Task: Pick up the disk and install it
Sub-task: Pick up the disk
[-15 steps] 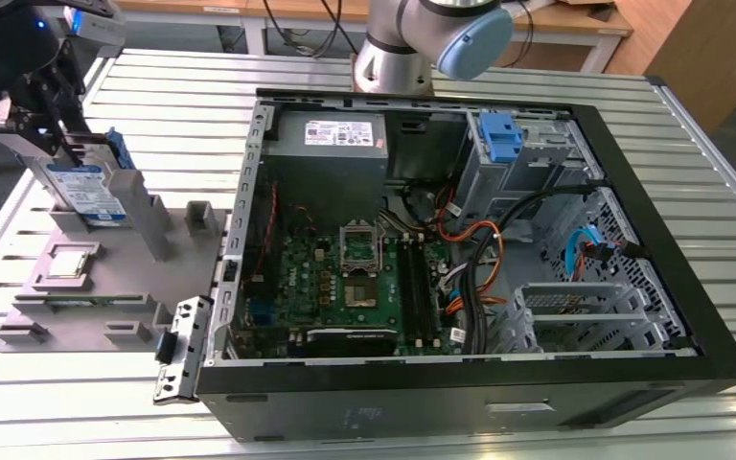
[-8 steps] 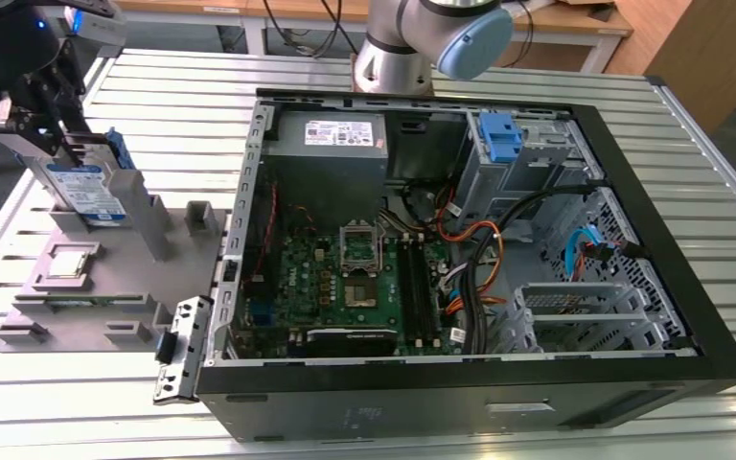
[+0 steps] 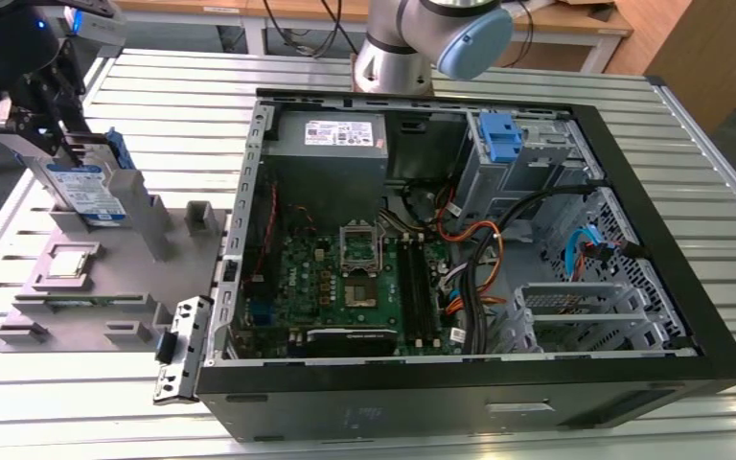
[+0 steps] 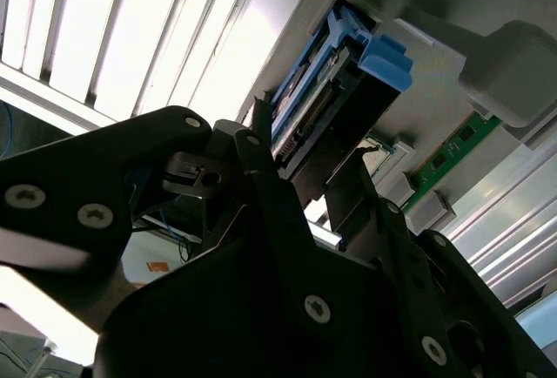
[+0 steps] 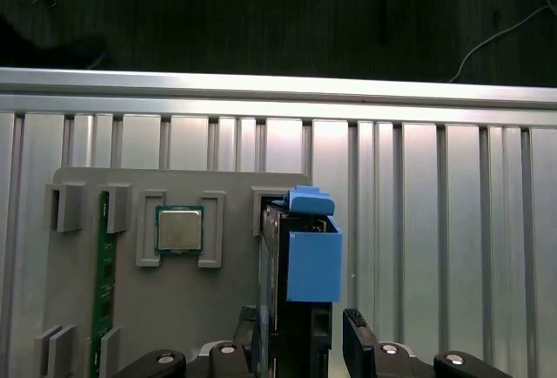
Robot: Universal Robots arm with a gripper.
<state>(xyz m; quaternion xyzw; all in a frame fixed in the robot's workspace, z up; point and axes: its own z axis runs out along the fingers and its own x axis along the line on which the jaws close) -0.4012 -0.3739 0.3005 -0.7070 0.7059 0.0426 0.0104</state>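
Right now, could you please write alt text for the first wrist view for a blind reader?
The disk in its blue carrier stands on edge in a grey fixture plate, with the gripper open, one black finger on either side of it. Beside it the plate holds a processor chip and a green memory stick, all on a slatted metal table.
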